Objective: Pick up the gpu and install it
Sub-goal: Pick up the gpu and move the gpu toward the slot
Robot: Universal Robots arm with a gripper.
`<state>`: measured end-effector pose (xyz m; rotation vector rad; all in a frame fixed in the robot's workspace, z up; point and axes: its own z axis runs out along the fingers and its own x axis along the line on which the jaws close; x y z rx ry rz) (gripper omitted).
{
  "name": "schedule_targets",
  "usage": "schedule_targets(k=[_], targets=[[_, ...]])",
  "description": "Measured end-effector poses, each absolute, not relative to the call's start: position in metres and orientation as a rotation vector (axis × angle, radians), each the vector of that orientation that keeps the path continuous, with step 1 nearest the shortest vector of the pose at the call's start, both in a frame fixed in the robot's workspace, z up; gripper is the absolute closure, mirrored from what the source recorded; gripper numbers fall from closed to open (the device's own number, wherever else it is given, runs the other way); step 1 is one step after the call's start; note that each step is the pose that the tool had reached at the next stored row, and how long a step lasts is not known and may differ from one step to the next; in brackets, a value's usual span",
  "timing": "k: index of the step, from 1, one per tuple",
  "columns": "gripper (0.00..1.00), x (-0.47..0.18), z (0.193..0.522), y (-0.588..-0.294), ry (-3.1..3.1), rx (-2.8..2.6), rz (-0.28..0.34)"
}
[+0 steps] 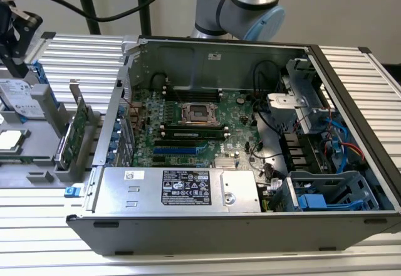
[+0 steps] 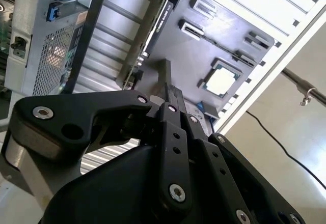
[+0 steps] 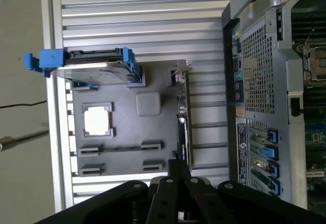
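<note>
The gpu stands on edge in a slot of the grey parts tray, at the exterior view's left, outside the open computer case. It is a green board with a silver end bracket. In both wrist views it appears edge-on as a thin dark card at the tray side nearest the case. My gripper hangs above the tray, well clear of the card. Its fingers are together, shut on nothing. In the exterior view its black body shows at the upper left.
The tray also carries a processor chip and a hard drive in a blue carrier. Inside the case lie the motherboard, the power supply and drive cages. Ribbed aluminium table runs all around.
</note>
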<state>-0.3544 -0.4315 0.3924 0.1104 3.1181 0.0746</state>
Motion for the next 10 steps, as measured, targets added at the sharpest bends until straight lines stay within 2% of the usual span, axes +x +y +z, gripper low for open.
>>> schedule_targets(k=[10], targets=[[1.00, -0.3563, 0.3924, -0.4341, 3.118, 0.111, 0.075]])
